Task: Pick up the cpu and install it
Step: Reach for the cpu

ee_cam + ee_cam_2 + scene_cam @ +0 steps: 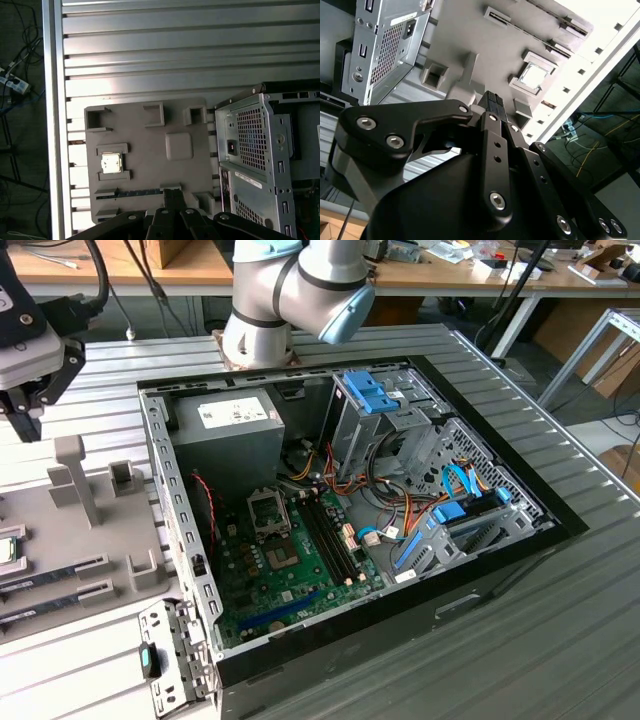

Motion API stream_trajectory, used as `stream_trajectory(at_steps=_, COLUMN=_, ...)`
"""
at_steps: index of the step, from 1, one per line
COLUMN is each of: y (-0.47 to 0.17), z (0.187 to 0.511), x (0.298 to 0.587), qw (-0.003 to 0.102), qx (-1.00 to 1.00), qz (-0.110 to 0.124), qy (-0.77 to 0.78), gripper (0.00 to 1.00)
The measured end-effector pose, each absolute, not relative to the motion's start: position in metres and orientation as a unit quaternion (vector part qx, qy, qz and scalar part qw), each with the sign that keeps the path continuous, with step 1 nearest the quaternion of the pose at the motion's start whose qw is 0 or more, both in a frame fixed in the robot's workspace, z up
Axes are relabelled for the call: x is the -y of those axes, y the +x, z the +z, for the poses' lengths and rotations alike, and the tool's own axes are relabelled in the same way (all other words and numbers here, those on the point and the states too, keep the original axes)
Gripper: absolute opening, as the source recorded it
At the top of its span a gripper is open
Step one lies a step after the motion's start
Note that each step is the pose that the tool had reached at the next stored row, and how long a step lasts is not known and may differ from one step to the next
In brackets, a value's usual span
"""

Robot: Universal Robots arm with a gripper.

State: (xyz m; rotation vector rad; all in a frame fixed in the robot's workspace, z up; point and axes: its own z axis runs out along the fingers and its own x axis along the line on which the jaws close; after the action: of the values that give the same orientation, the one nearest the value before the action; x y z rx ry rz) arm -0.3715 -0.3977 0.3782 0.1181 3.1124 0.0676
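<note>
Above the ribbed metal table [175,50], the claw [172,192] (pinched together, empty) hangs near the cpu [111,163].

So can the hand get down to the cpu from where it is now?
Probably yes. The cpu lies uncovered in its pocket on the grey fixture plate, nothing over it, and the hand hangs above that plate, off to one side of the chip.

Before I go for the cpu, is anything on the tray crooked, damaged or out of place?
Nothing stands out. The cpu lies flat and square in its holder on the grey tray, and the gripper hangs above the tray holding nothing.
</note>
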Motion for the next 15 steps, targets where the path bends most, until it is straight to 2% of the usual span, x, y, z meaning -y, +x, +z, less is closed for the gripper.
stream_trajectory(at_steps=15, y=-0.386, z=0.366, x=0.397, qw=0.013, qx=-0.999, qz=0.022, qy=0.038, gripper=0.11)
